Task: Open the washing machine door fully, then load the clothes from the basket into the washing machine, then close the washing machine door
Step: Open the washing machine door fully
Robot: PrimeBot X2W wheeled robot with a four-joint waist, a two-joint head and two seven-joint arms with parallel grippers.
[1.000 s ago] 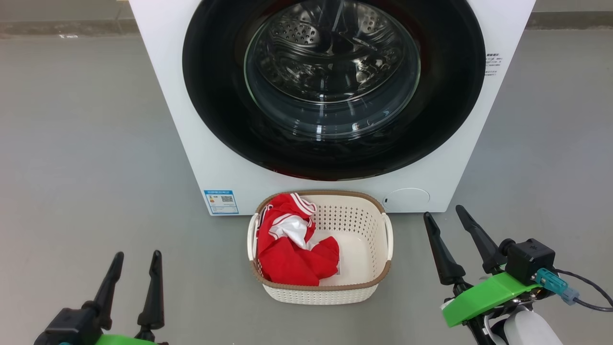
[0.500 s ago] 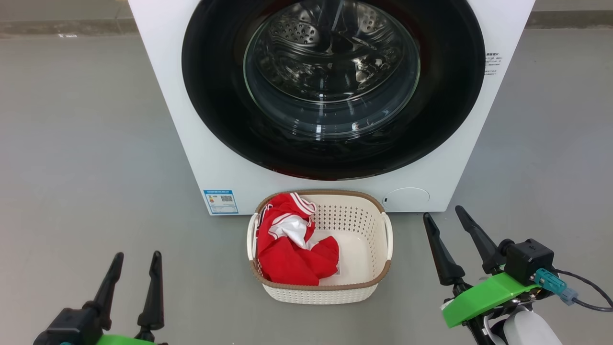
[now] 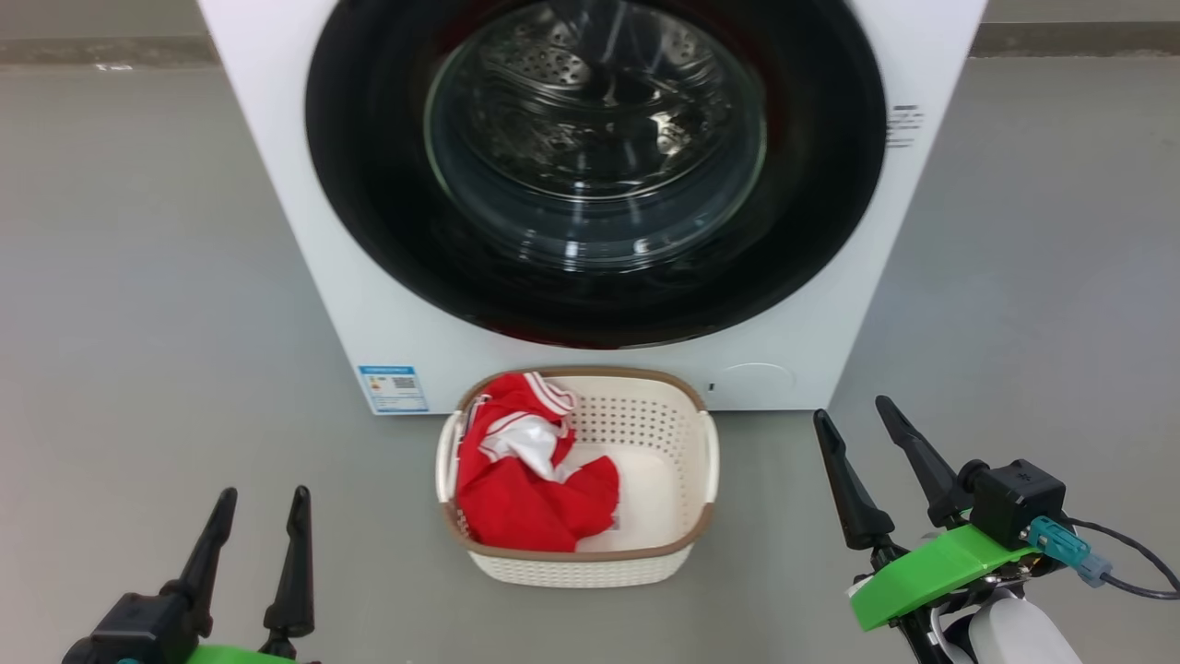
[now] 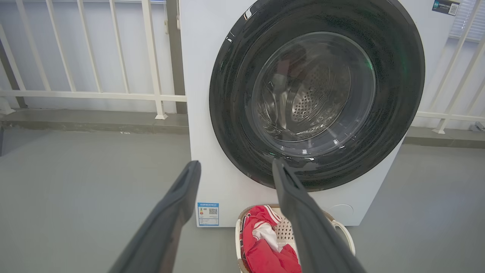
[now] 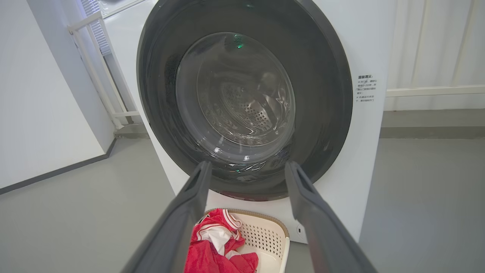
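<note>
The white washing machine point(image 3: 304, 258) stands ahead with its round black door point(image 3: 369, 184) closed flat against the front; the steel drum shows through the glass. On the floor right before it sits the cream basket point(image 3: 664, 539), holding red clothes point(image 3: 525, 503) with white stripes in its left half. My left gripper point(image 3: 261, 495) is open at the lower left, well short of the basket. My right gripper point(image 3: 853, 410) is open at the lower right, beside the basket's right side and apart from it. Both wrist views face the door point(image 4: 235, 94) point(image 5: 322, 94) over the basket point(image 4: 343, 231) point(image 5: 282, 242).
Grey floor point(image 3: 138, 277) lies to both sides of the machine. A white railing point(image 4: 94, 93) on a low kerb runs behind it. A white wall point(image 5: 38, 94) stands off to one side. A blue label point(image 3: 394, 388) is low on the machine's front.
The whole head view has shifted, so machine and basket sit further left in it: the camera turned. Both grippers stay open at the same spots.
</note>
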